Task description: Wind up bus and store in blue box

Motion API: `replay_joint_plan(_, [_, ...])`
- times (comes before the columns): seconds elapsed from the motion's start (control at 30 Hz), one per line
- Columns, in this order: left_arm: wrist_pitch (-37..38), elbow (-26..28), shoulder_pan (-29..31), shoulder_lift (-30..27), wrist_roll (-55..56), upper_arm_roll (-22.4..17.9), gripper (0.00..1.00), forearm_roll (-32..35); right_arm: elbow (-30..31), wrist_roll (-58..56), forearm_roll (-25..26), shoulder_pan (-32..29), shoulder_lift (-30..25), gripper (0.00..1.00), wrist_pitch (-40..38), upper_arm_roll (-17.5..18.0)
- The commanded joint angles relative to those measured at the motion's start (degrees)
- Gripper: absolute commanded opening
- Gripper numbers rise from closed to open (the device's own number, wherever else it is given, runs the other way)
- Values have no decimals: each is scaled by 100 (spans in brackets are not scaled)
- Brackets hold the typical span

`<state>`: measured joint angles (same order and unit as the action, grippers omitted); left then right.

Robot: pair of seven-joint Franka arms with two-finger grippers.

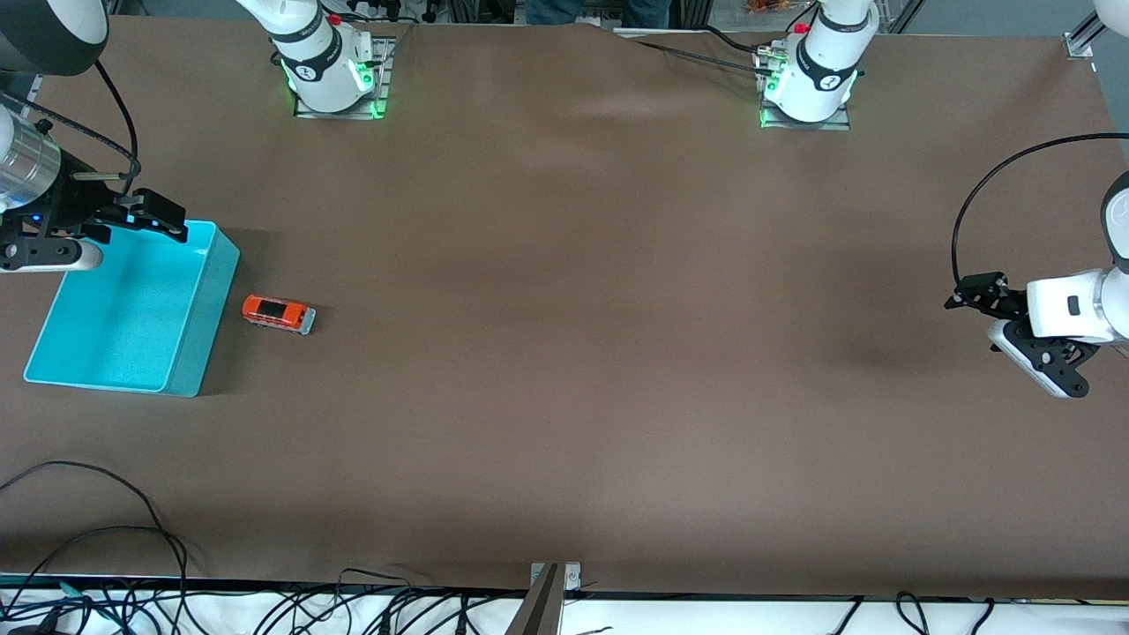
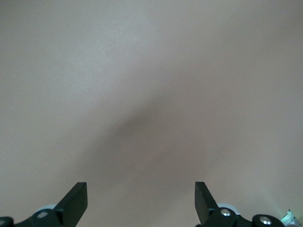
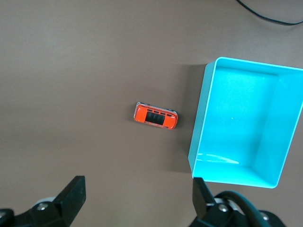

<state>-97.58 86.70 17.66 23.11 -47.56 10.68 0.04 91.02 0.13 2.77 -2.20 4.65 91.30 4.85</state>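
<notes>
The bus (image 1: 279, 314) is a small orange toy van with a dark roof panel. It stands on the brown table beside the blue box (image 1: 201, 309), a little apart from its long wall. The box is open-topped and holds nothing. Both show in the right wrist view, the bus (image 3: 155, 116) beside the box's wall (image 3: 199, 127). My right gripper (image 1: 159, 219) is open and empty, up in the air over the box's corner (image 3: 137, 189). My left gripper (image 1: 975, 295) is open and empty and is rising at the left arm's end of the table (image 2: 140, 194).
The two arm bases (image 1: 331, 70) (image 1: 807, 79) stand along the table's edge farthest from the front camera. Loose black cables (image 1: 106, 538) and a metal bracket (image 1: 556, 578) lie along the nearest edge. The left wrist view holds only bare table.
</notes>
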Motion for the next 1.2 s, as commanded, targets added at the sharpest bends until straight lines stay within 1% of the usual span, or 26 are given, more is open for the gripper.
replay_joint_plan(0.0, [143, 75, -473, -369, 405, -136, 100, 65, -93, 66, -75, -43, 18, 100, -122, -11])
replay_joint_plan(0.07, [143, 84, -597, -448, 659, -145, 100, 285, -93, 74, -66, -17, 18, 100, -113, -2])
replay_joint_plan(0.17, [143, 136, -772, -597, 1028, -154, 100, 356, -93, 83, -58, -17, 27, 100, -113, -2])
replay_joint_plan(0.27, [151, 294, -1010, -869, 1406, -215, 100, 453, -49, 92, -49, -8, 45, 100, -113, -2])
replay_joint_plan(0.4, [230, 374, -1256, -1177, 1960, -286, 100, 541, -58, 92, -31, -17, 238, 100, -104, -2])
replay_joint_plan(0.53, [248, 426, -1581, -1528, 2400, -487, 100, 567, -49, 92, -40, -17, 335, 100, -104, -2])
replay_joint_plan(0.63, [248, 654, -1845, -1880, 2830, -663, 100, 532, -49, 101, -49, -8, 388, 100, -113, -2])
replay_joint_plan(0.7, [239, 786, -1898, -2134, 3120, -769, 100, 506, -49, 110, -49, -8, 396, 100, -113, -2])
replay_joint_plan(0.8, [239, 805, -2082, -2364, 3384, -813, 100, 506, -23, 101, -58, 1, 423, 100, -104, 7])
replay_joint_plan(0.97, [222, 831, -2127, -2513, 3683, -822, 100, 567, 257, 101, -58, -8, 370, 100, 71, 16])
replay_joint_plan(1.1, [169, 1006, -2135, -2663, 3728, -822, 100, 576, 933, 118, -75, 1, 124, 100, 764, 7])
replay_joint_plan(1.17, [134, 1007, -2136, -2654, 3728, -822, 100, 568, 1215, 180, -75, 1, 98, 100, 1055, 7])
